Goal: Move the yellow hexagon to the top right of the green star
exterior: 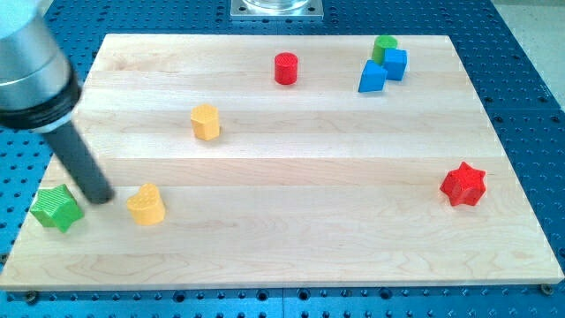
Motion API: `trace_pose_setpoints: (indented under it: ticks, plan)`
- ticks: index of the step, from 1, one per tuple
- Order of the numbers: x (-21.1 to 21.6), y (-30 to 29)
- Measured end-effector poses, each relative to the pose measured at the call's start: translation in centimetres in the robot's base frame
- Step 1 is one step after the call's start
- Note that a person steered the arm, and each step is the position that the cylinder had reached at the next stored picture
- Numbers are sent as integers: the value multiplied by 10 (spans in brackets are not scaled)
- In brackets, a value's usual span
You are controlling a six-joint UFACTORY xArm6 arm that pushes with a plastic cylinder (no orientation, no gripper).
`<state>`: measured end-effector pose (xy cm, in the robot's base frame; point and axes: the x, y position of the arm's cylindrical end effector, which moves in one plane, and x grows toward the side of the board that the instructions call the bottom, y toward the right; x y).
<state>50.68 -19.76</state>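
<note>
My tip (103,196) is seen on the desk (291,247) at the view's lower left — between the green star (57,208) and a yellow heart (146,206), near both. The yellow hexagon (206,122) is located above and to the right, well apart. No pincer is fitted, so no state can be recorded.

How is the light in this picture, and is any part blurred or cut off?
Camera view: the light is even and soft, the blocks cast only faint shadows; the board shows no strong glare. The blocks, such as the yellow hexagon and green star, look sharp. The arm's grey body is cut off at the top left; my tip is blurred by motion.
</note>
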Motion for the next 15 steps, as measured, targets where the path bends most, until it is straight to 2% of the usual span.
trace_pose_setpoints:
  ticks: [1,2,4,5,6,7,8,9,10,11,12,13,14,15]
  plan:
    - [-1,76]
    - [8,127]
    - [30,19]
    - [-2,132]
    - [-59,216]
    - [-113,210]
    - [-118,117]
    - [-75,-8]
    - [-39,-21]
    - [-125,12]
    - [-148,-77]
    - [-140,-107]
    - [-128,-107]
    - [-60,-106]
